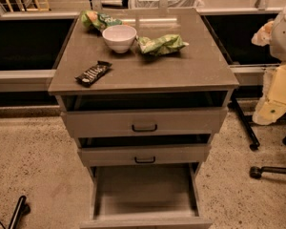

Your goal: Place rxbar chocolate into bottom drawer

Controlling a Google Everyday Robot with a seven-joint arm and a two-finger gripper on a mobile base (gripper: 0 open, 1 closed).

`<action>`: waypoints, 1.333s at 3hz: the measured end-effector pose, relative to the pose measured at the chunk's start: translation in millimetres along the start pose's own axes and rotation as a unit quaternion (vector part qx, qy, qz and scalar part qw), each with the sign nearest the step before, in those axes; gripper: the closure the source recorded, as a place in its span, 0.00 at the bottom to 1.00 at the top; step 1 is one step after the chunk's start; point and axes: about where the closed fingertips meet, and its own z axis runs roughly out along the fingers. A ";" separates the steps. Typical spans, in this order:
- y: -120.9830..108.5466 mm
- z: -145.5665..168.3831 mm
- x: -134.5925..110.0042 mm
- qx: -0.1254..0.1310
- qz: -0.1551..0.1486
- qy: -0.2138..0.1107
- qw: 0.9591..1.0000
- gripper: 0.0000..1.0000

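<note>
The rxbar chocolate (pixel 93 73), a flat black bar with white lettering, lies on the front left of the grey cabinet top (pixel 181 66). The bottom drawer (pixel 145 190) is pulled out wide and its plain grey floor is bare. My arm hangs at the right edge of the view, beside the cabinet and above its top. My gripper (pixel 270 109) is at the arm's lower end, far to the right of the bar and touching nothing on the cabinet.
A white bowl (pixel 119 37) and two green snack bags (pixel 161 45) (pixel 97 20) sit at the back of the top. The two upper drawers (pixel 144 123) (pixel 144 155) stand slightly ajar. Chair legs and castors (pixel 257 171) are on the floor to the right.
</note>
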 end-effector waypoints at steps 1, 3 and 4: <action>0.0 0.0 0.0 0.000 0.000 0.000 1.000 0.00; -13.6 101.3 -124.4 -0.081 -0.267 -0.004 0.960 0.00; 14.1 149.6 -161.1 -0.125 -0.367 -0.019 0.922 0.00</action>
